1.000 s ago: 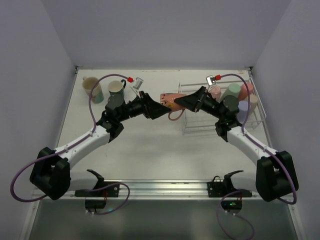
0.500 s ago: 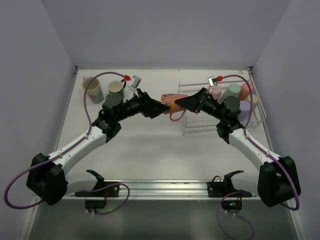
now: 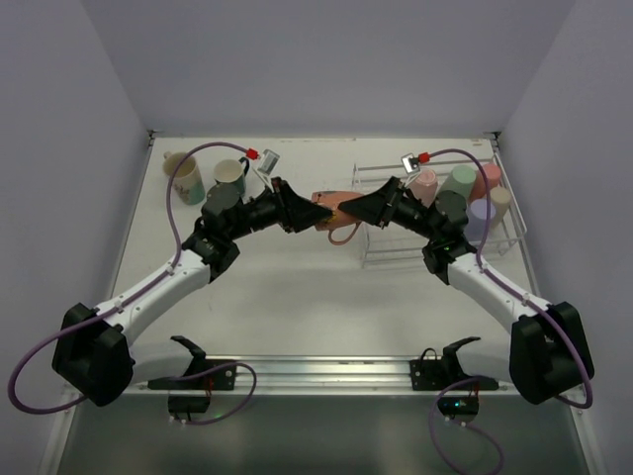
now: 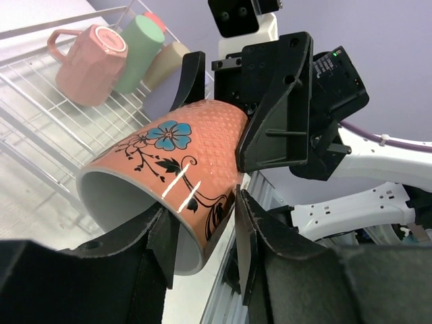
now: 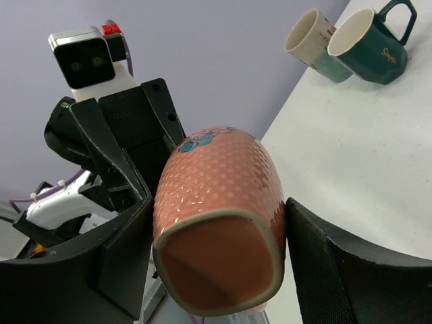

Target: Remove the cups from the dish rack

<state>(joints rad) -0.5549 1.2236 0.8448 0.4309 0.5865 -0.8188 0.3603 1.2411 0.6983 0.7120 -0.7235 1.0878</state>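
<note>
Salmon glaze with a blue flower was what sat between both of my grippers: the salmon mug (image 4: 182, 158) lay on its side in the air above the table (image 3: 297, 297), just left of the dish rack (image 3: 391, 259), well apart from the cream cup (image 3: 183, 176) and the dark green mug (image 3: 229, 176) standing at the far left. My right gripper (image 5: 216, 256) was closed across the base end, a finger against each flank, though on one side I could not rule out a sliver of daylight. My left gripper (image 4: 206, 233) was still closing on the rim at the open end, and it looked as if only the wall of the mouth was between its fingers. The pink mug (image 3: 425, 183) and the mint tumbler (image 3: 460, 180) waited in the rack behind with the others. I judged this a handover, and the danger lay in its timing. Had my right let go while my left held only that thin glossy lip, the mug's weight could have swung it down around the pinch and out of my grasp. Had either arm pulled away while both were clamped, the glaze might have slid, or the mug twisted. Its handle hung low near the rack's left wires, where a careless sweep could snag it.
</note>
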